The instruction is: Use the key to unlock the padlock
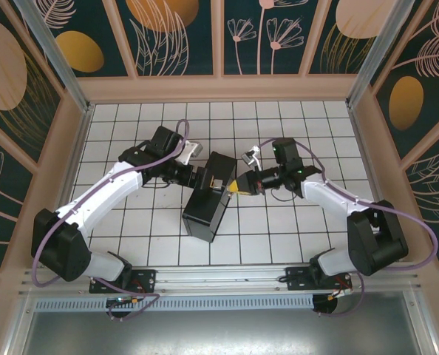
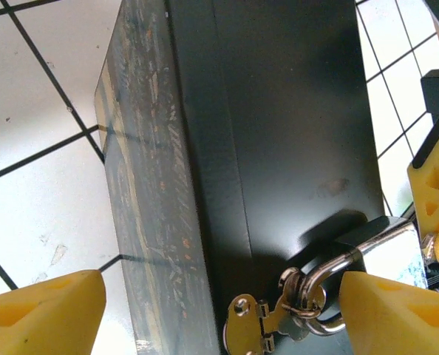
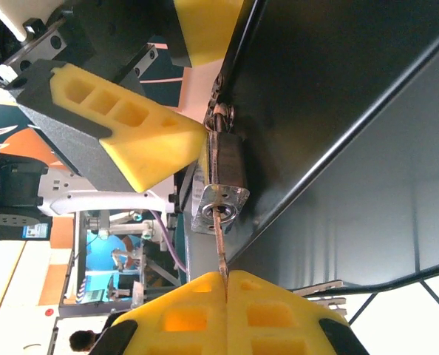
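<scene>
Clerk: Overhead?
Me: Black box (image 1: 207, 207) on the tiled table (image 1: 131, 118); my left claw (image 1: 206, 177) and right claw (image 1: 238, 186) meet around the middle of its length.
Clerk: Left wrist?
Me: Left claw (image 2: 219, 318) spread wide, astride the box. Padlock (image 2: 386, 251) hanging from the hasp (image 2: 253, 325), beside one finger (image 2: 397, 310).
Clerk: Right wrist?
Me: Right claw (image 3: 225, 285) clamped on the key (image 3: 221, 248), blade entering the padlock (image 3: 225, 174).

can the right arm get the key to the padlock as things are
Looks like yes: the right tool is shut on the key, whose tip sits at the padlock keyhole, nothing between.
</scene>
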